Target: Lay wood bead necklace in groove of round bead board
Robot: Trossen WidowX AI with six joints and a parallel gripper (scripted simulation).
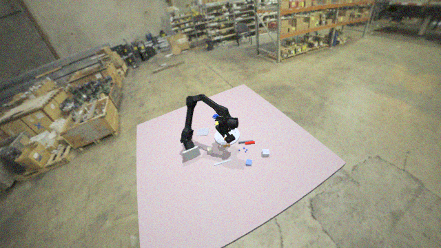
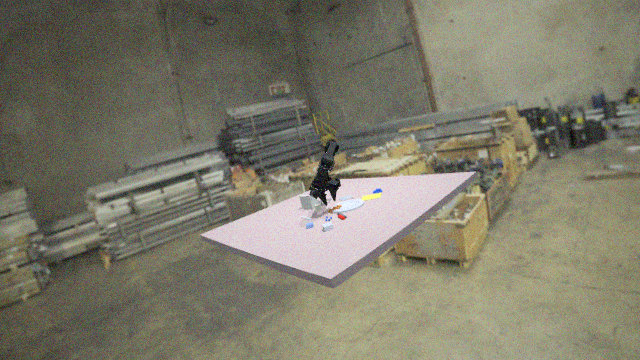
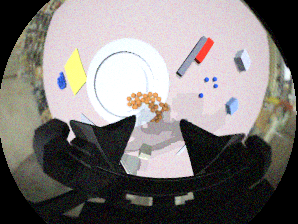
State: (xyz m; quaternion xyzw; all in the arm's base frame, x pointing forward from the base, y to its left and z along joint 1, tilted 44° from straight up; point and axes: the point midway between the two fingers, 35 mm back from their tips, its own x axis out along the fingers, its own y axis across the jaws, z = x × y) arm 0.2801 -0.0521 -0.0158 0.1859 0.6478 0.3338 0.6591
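Note:
The round white bead board [image 1: 237,138] [image 2: 353,205] [image 3: 161,70] lies flat, with a thin ring groove showing in the wrist view. The wood bead necklace [image 1: 226,145] [image 2: 336,208] [image 3: 150,97] is a bunched heap of orange-brown beads. It lies over the board's near right part, its left beads at the groove and its right beads at or past the rim. My gripper [image 2: 330,202] [image 3: 158,119] is open, its fingers wide apart, with nothing held between them. It is above the near side of the necklace. In the top view the arm hides part of the board.
A yellow sheet [image 3: 75,71] and blue heap [image 3: 61,80] lie left of the board. Right are a dark bar [image 3: 190,59], red block [image 3: 204,50], small blue beads [image 3: 206,79], grey block [image 3: 242,60] and blue block [image 3: 231,105]. A grey panel [image 1: 191,153] stands near the arm's base.

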